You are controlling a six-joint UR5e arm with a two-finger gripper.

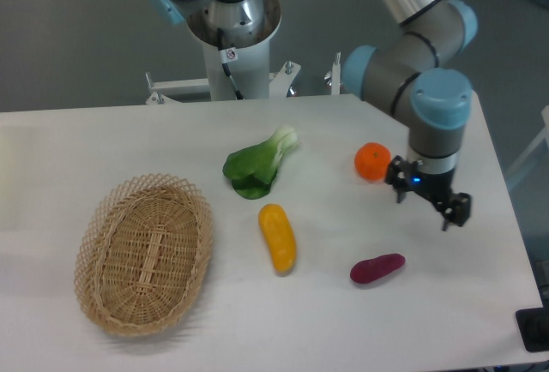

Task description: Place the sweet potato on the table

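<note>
Lying flat on the tabletop (103, 141), the sweet potato (377, 268) is seen alone, nothing touching it, long axis tilted slightly up toward the right. All places below are given relative to it.

The gripper (428, 204) is held up and to the right, apart from it, with nothing carried. The jaws look parted, but the fingers are small and dark, so the width of the gap cannot be read exactly. A blue light is seen on the wrist just above the gripper.

A round orange fruit (372, 162) is set well above, beside the gripper's left edge in the view; whether the two touch cannot be told. A yellow-orange vegetable (277, 237) is placed to the left, upright in the view, apart. A green leafy vegetable (259, 165) with a pale stalk is laid further up and left, its lower leaf near the yellow-orange vegetable's top end. No item is found between the sweet potato and the gripper.

An oval wicker basket (144, 254) is placed far left; only its woven floor is seen inside.

The tabletop is white, smooth, with a rounded corner visible at upper right. The arm's base column (232, 42) is mounted behind the far edge. A grey floor is seen beyond.
</note>
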